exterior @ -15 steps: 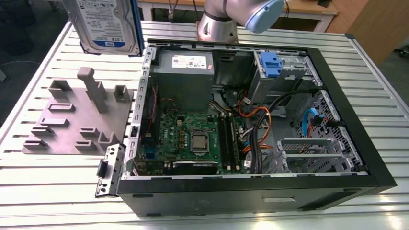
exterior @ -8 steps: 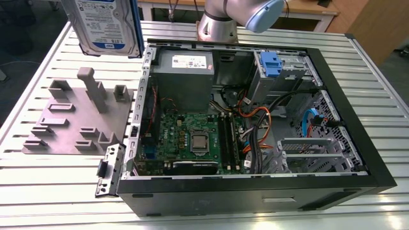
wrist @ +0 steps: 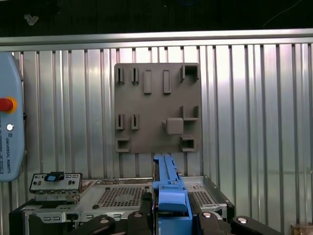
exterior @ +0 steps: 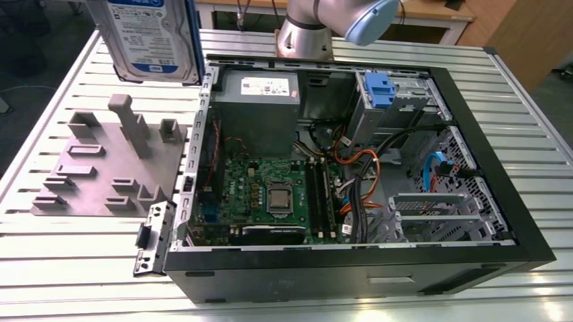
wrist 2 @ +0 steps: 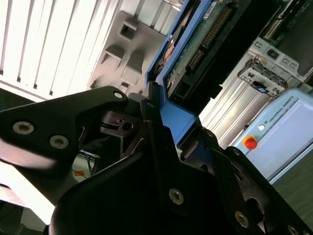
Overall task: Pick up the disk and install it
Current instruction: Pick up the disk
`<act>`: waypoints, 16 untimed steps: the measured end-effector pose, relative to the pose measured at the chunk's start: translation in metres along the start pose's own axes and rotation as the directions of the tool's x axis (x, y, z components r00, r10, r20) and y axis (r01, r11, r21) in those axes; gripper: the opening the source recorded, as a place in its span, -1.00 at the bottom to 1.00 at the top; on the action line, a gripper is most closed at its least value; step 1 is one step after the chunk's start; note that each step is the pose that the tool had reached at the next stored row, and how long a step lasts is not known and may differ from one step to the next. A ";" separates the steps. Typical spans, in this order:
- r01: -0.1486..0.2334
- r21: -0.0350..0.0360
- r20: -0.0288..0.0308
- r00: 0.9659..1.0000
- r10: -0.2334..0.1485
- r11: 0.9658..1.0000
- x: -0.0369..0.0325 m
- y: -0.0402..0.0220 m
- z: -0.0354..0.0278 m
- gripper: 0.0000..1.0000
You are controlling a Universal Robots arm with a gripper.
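Second wrist view: black fingers (wrist 2: 154, 122) clamped on blue bracket (wrist 2: 178, 120) of disk (wrist 2: 195, 46), circuit side showing. First wrist view: bracket edge-on between fingers, grey fixture plate (wrist: 156, 107) beyond on bench (wrist: 254, 122). Exterior view: disk aloft, upright, silver with blue-and-white label, beside open computer case (exterior: 501, 201).

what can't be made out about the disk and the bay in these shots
- Exterior view: the disk has its upper part cut off by the top edge.
- Second wrist view: the gripper covers the disk's near end, and its label side is turned away.
- Exterior view: the drive bay interior is hidden by its metal top and a blue latch.
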State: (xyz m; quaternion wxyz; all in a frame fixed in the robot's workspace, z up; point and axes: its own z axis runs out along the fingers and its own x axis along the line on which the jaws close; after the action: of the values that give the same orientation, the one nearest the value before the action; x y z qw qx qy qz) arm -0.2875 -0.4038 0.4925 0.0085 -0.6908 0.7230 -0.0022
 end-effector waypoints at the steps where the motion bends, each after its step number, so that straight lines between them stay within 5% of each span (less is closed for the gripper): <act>1: 0.000 0.000 0.000 1.000 0.000 1.000 0.0000 -0.0034 0.0001 -0.26; 6: 0.000 0.000 0.000 1.000 0.000 1.000 0.0004 -0.0147 0.0005 -0.26; 16: 0.000 0.000 0.000 1.000 0.000 1.000 0.0131 -0.0182 0.0016 -0.26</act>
State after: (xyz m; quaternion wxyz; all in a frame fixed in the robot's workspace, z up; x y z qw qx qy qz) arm -0.2699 -0.4177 0.4910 0.0085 -0.6908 0.7230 -0.0021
